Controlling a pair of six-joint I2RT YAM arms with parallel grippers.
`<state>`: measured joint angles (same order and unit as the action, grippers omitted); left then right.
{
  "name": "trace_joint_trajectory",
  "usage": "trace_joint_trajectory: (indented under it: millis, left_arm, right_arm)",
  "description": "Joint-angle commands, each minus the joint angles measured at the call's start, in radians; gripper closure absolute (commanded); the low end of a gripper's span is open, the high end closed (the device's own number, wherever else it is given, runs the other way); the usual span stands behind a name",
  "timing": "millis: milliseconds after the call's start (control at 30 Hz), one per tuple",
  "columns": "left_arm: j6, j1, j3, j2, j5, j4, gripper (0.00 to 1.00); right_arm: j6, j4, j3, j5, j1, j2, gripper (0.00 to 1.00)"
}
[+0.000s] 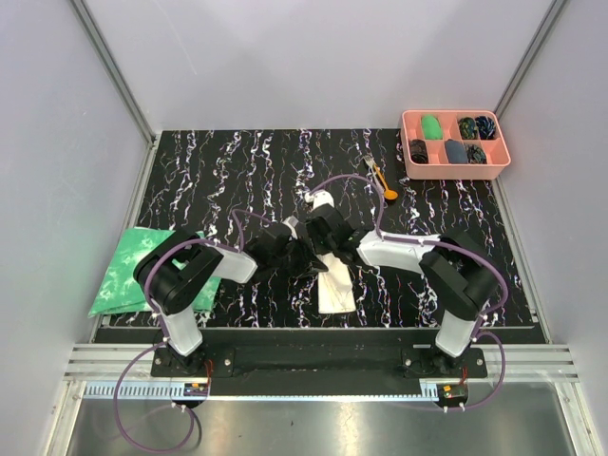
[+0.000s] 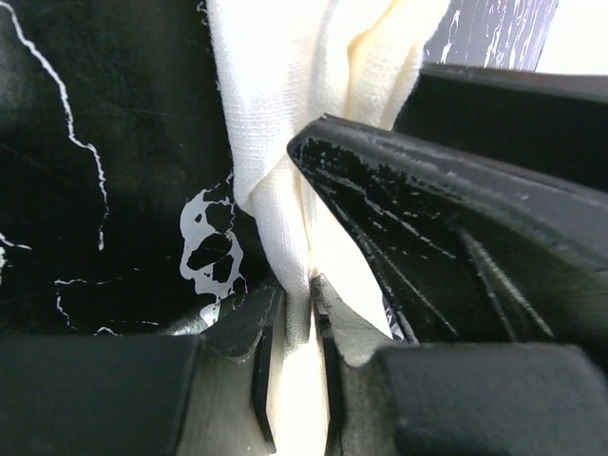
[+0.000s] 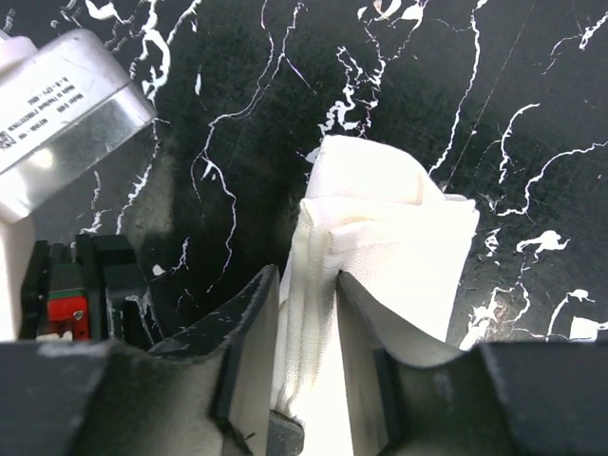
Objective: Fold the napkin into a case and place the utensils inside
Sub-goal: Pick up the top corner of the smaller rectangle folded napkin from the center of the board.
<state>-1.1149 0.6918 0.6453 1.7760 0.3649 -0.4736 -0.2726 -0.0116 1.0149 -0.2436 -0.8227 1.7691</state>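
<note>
Top external view: the napkin [image 1: 334,285] lies at the middle of the black marbled table [image 1: 237,171] as a narrow, layered strip. Its long axis runs from the near edge toward the far side, leaning slightly left. The near end is the broader one; the far end [image 1: 323,199] is hidden under the grippers. Both grippers meet over the strip's far part and hide it there.

Left wrist view: the left gripper [image 2: 293,309] pinches a thin fold of the napkin [image 2: 275,123], the jaws standing very narrow with cloth clamped between the pads. A black finger of the other arm crosses just beside the fold.

Right wrist view: the right gripper [image 3: 306,313] holds a thicker bunch of the napkin [image 3: 389,228]; the jaws stand somewhat wider, and the cloth fills the gap and touches both fingers [image 3: 249,332].

Top external view, outward: the utensils [image 1: 380,179], a fork and an orange spoon, lie together on the table to the far right of the napkin, apart from it. The pink compartment tray [image 1: 454,174] sits near them at the far right corner. A green-and-white mottled cloth [image 1: 128,271] lies at the left edge.
</note>
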Motion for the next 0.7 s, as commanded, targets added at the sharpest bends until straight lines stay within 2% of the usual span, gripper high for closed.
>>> trace_joint_trajectory:
  millis: [0, 200, 567, 600, 633, 667]
  left_arm:
    - [-0.019, -0.005, -0.01, 0.008, 0.025, -0.068, 0.82]
    - [-0.028, -0.008, -0.015, 0.01, 0.031, -0.085, 0.83]
    - [-0.034, -0.009, -0.019, 0.017, 0.034, -0.096, 0.83]
    - [-0.033, -0.009, -0.021, 0.017, 0.035, -0.096, 0.83]
    - [-0.036, -0.009, -0.021, 0.016, 0.035, -0.099, 0.83]
    - [-0.036, -0.009, -0.025, 0.013, 0.035, -0.102, 0.82]
  right_arm:
    - [0.026, 0.047, 0.056, -0.094, -0.027, 0.03, 0.62]
    - [0.039, 0.068, 0.083, -0.131, -0.046, 0.062, 0.66]
    - [0.056, 0.078, 0.111, -0.152, -0.056, 0.102, 0.67]
    - [0.059, 0.078, 0.111, -0.155, -0.055, 0.105, 0.69]
    - [0.061, 0.079, 0.114, -0.167, -0.058, 0.104, 0.8]
    - [0.062, 0.079, 0.114, -0.174, -0.058, 0.099, 0.84]
